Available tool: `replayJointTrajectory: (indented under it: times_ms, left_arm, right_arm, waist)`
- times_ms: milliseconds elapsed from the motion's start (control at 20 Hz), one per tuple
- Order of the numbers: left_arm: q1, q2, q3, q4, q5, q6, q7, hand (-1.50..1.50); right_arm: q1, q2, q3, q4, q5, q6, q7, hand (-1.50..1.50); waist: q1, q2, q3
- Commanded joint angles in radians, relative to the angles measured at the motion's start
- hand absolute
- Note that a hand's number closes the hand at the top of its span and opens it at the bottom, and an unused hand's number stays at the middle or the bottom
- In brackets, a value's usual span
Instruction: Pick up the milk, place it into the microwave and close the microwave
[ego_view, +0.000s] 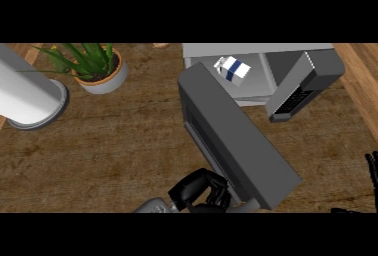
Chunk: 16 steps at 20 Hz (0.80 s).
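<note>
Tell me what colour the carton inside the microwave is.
The milk carton is white with a dark blue band; the head view shows it best.

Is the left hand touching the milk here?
Apart. Head view: the milk sits inside the microwave, while the left hand is down by the near end of the open door, well away from it.

Head view looks steeply down at the counter (111, 150).

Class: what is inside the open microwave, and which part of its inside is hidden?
A white-and-blue milk carton sits inside the microwave. The open door covers the cavity's near left corner, so nothing can be seen there.
</note>
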Motion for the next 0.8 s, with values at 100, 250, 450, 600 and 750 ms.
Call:
replayJointTrajectory:
  times_ms: [100,250,450,600,750]
  left_arm:
    - [-0.105,-0.027,-0.103,-0.031,0.136,0.123,0.028,-1.5]
    - [-0.13,-0.027,-0.126,-0.054,0.19,0.182,0.039,1.5]
    - [-0.189,-0.027,-0.127,-0.032,0.25,0.218,0.046,1.5]
    - [-0.273,-0.027,-0.108,-0.025,0.278,0.257,0.065,1.5]
    - [-0.323,-0.027,-0.103,-0.023,0.284,0.32,0.026,1.5]
  right_arm:
    - [-0.003,0.009,0.037,-0.094,-0.026,0.079,-0.008,-1.5]
    - [0.009,-0.018,0.048,-0.114,-0.035,0.105,0.002,-1.5]
    - [-0.04,-0.035,0.059,-0.157,-0.055,0.098,0.057,-1.5]
    - [-0.035,-0.054,0.079,-0.184,-0.054,0.112,0.073,-1.5]
    - [-0.034,-0.062,0.095,-0.204,-0.056,0.118,0.084,-1.5]
  waist:
    - [-0.054,0.004,-0.004]
    - [-0.077,0.006,-0.004]
    - [-0.112,0.018,-0.005]
    - [-0.142,0.018,-0.005]
    - [-0.163,0.02,-0.004]
